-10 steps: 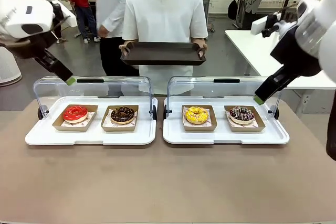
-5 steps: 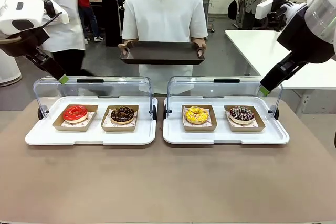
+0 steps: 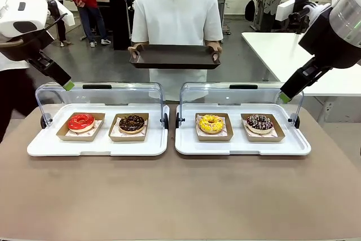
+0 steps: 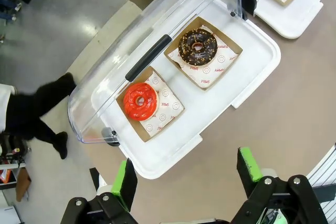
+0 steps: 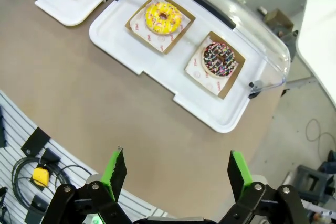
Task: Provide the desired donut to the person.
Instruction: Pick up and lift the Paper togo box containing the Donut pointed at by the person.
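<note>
Left tool (image 4: pixel 186 174) and right tool (image 5: pixel 177 169) hung empty, jaws apart. 4 donuts (image 3: pixel 211 123) lay on the counter (image 3: pixel 180 196); the person (image 3: pixel 177 15) held a tray (image 3: pixel 175 57) far behind. Picking hadn't begun, I judged; next I needed to know the chosen donut.

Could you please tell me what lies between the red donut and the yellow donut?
The front view shows the chocolate donut between the red donut and the yellow donut, sharing the red one's white tray.

Red donut (image 3: pixel 80 121), glossy; chocolate donut (image 3: pixel 132 122), pale-flecked; yellow donut (image 3: pixel 211 123), sprinkled; dark donut (image 3: pixel 259 122), multicoloured sprinkles; serving trays (image 3: pixel 39 148) white; handheld tray (image 3: pixel 175 57) dark brown; my pads (image 4: pixel 248 163) green.
</note>
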### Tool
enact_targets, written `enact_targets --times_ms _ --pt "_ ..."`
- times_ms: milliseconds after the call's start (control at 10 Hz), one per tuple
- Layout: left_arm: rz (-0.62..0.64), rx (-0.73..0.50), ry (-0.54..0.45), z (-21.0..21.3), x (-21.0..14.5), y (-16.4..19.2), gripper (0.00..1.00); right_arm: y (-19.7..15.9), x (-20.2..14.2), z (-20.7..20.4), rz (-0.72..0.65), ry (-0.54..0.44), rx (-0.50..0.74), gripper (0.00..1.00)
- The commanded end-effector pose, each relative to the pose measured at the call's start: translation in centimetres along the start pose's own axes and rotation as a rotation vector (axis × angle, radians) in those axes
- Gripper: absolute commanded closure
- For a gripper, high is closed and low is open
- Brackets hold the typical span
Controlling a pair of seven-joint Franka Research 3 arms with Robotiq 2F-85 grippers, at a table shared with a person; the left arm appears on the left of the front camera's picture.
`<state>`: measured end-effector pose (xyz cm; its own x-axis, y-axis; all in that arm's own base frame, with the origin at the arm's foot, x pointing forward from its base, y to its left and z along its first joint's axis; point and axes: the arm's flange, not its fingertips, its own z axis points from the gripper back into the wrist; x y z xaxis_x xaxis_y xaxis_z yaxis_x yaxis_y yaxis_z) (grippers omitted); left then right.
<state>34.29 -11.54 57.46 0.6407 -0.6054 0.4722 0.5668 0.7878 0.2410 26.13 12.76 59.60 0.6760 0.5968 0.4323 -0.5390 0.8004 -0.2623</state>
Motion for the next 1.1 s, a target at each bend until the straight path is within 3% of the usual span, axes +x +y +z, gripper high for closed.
enact_targets --times_ms 0,100,300,500,700,1000 --pt "0.0 0.001 -0.012 -0.1 0.2 -0.1 0.0 0.1 0.0 -0.2 -0.004 0.003 0.025 0.0" --pt "0.0 0.0 0.0 0.0 0.0 0.0 0.0 0.0 0.0 0.0 0.0 0.0 0.0 0.0" --pt "-0.06 -0.359 -0.145 0.2 -0.7 2.9 0.0 -4.1 -0.9 -0.1 0.007 -0.113 0.294 0.0" --pt "-0.108 -0.603 -0.289 -0.1 -1.8 6.1 0.0 -7.3 -1.8 -0.6 0.079 -0.198 0.468 0.0" --pt "-0.131 -0.705 -0.432 -0.8 -3.6 9.6 0.0 -10.9 -3.0 -2.0 0.176 -0.317 0.536 0.0" --pt "-0.144 -0.748 -0.575 -1.6 -7.1 14.2 0.0 -15.6 -5.0 -3.6 0.23 -0.466 0.608 0.0"
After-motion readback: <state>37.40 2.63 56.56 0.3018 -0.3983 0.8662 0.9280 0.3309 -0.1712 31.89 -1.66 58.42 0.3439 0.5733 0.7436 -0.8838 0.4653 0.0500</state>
